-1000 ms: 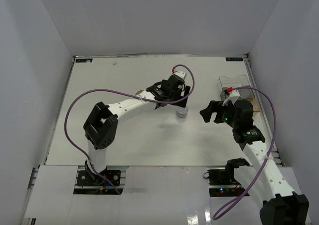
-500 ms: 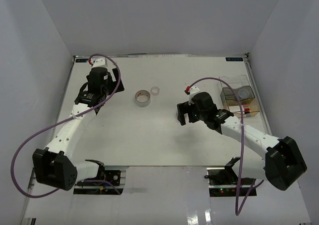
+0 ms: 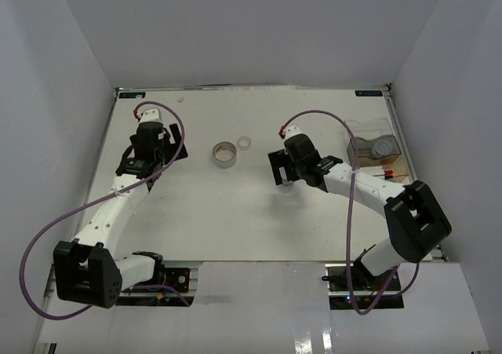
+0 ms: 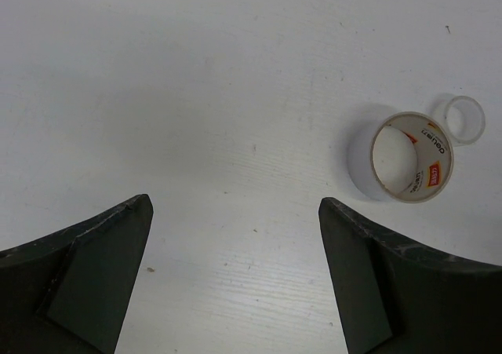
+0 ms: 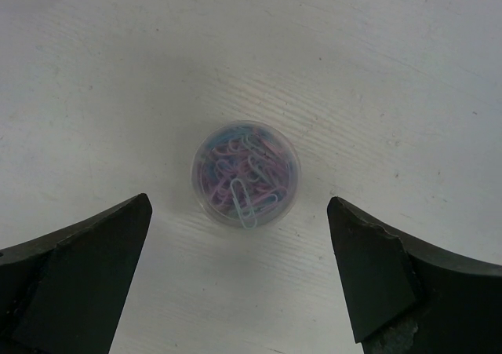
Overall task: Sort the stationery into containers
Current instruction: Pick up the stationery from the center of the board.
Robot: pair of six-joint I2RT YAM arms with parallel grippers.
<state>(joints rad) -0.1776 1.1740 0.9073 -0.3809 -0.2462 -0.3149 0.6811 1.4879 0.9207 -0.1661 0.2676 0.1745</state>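
Observation:
A small round clear tub [image 5: 246, 173] full of coloured paper clips stands on the white table, just ahead of my right gripper's [image 5: 239, 203] wide-open, empty jaws. In the top view the right gripper [image 3: 284, 175] hovers at table centre and mostly hides that tub. My left gripper [image 4: 235, 202] is open and empty over bare table at the left [image 3: 169, 150]. The beige tape roll [image 4: 361, 162] and the small clear ring [image 4: 479, 126] lie ahead to its right, also seen in the top view as roll [image 3: 225, 153] and ring [image 3: 244, 143]. The organiser [image 3: 354, 126] holds a second tub [image 3: 384, 146] and a red-capped marker [image 3: 384, 172].
White walls close in the table on the left, back and right. The organiser stands against the right edge. Purple cables loop above both arms. The arm bases sit at the near edge.
My left arm has swung from the table centre to the far left. My right gripper has moved left from beside the organiser to over the paper-clip tub.

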